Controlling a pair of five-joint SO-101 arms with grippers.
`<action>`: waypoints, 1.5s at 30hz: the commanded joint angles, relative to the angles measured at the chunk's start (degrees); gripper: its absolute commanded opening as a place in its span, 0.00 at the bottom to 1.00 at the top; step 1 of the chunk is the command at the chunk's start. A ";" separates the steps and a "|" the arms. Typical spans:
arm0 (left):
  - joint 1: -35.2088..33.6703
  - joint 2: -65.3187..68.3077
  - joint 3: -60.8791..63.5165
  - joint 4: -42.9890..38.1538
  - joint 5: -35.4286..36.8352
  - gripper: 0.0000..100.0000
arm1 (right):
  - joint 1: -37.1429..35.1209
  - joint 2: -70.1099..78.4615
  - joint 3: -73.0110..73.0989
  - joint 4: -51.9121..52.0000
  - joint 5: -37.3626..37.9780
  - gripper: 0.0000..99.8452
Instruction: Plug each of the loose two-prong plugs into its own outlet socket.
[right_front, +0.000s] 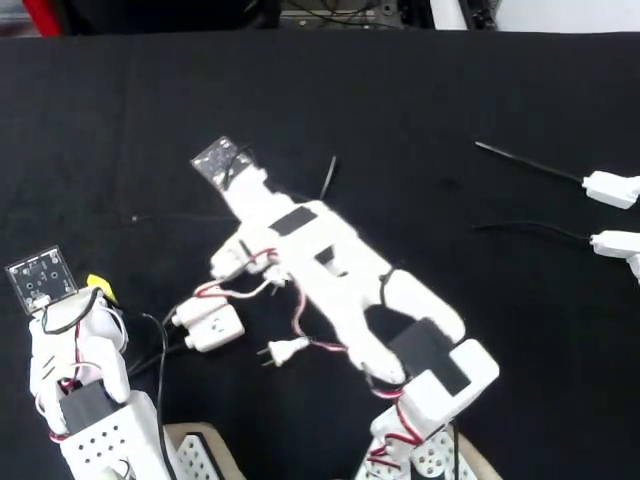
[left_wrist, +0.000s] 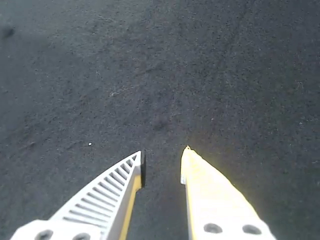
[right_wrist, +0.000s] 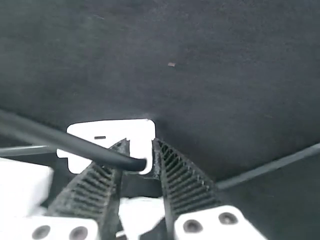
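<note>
Right arm (right_front: 340, 270) rose closest to the lens, slanting from the frame's lower right toward its upper left and covering the middle of the table (right_front: 450, 110). Just lower left of that arm lay the outlet (right_front: 213, 326). A pronged plug (right_front: 283, 351) sat just right of it, not touching, prongs pointing left, its wire running under the arm. In the right wrist view the right gripper (right_wrist: 141, 144) hung at the outlet's edge, and a black cable (right_wrist: 60, 140) crossed in front of the white block. Whether it pinched anything could not be told. Left gripper (left_wrist: 162, 152) stood open over bare cloth. An upper plug (right_front: 610, 188) and a lower plug (right_front: 617, 243) lay at the right edge on black leads, well apart from the outlet.
</note>
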 joint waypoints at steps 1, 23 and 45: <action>0.75 -0.53 1.10 -1.14 -0.53 0.14 | 6.07 -1.36 -1.10 0.62 3.87 0.01; 1.98 -0.44 1.10 -1.23 -0.62 0.14 | 35.69 -1.01 -1.45 0.62 20.48 0.01; 1.89 -0.44 1.10 -1.14 -0.62 0.14 | 76.66 14.11 -15.43 -6.42 35.96 0.01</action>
